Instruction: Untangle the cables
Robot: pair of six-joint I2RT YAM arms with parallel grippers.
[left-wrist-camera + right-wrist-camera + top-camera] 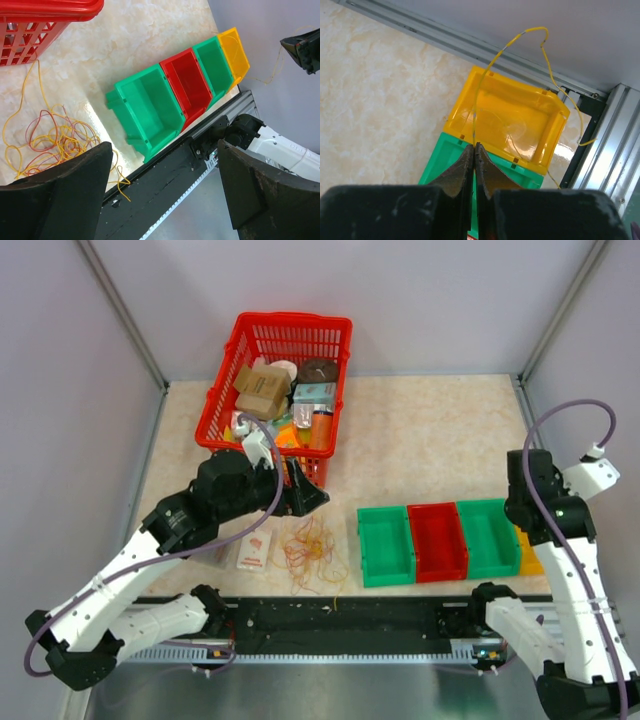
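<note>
The cables (312,552) lie as a loose tangle of thin yellow, orange and red wire loops on the table, near its front edge. The tangle also shows in the left wrist view (50,140). My left gripper (308,498) hovers open and empty just behind the tangle; the left wrist view shows its jaws wide apart (165,147). My right gripper (475,145) is shut on a single yellow wire (520,34), which arcs up and over the yellow bin (520,120). In the top view the right gripper (527,525) sits over that bin.
A red basket (222,400) full of items stands at the back left. A row of green (385,545), red (437,540), green (488,537) and yellow (531,558) bins stands at the front right. A small white packet (253,552) lies left of the tangle.
</note>
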